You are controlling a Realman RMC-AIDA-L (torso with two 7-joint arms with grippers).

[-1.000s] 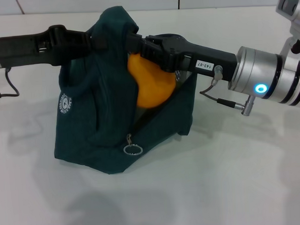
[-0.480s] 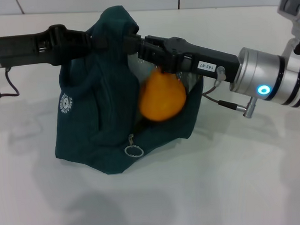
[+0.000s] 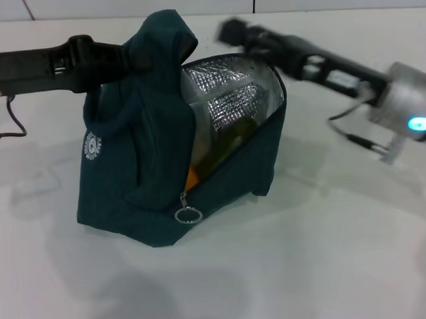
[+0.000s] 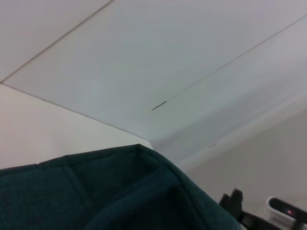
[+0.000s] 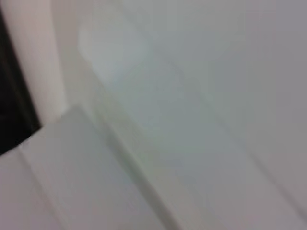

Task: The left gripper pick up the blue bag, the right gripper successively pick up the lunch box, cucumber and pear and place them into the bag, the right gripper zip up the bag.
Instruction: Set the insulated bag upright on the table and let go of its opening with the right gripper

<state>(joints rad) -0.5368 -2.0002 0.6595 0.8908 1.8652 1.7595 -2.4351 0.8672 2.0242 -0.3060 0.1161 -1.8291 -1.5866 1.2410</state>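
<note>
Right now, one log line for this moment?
left gripper: holds bag open | pear: inside | right gripper: above bag, blurred | zip: open

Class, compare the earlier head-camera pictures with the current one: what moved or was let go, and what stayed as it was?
The right gripper let go of the pear, which dropped into the blue bag; only an orange sliver shows at the opening. The gripper then pulled up and back out. The left gripper stays clamped on the bag's top, and the bag remains unzipped.
</note>
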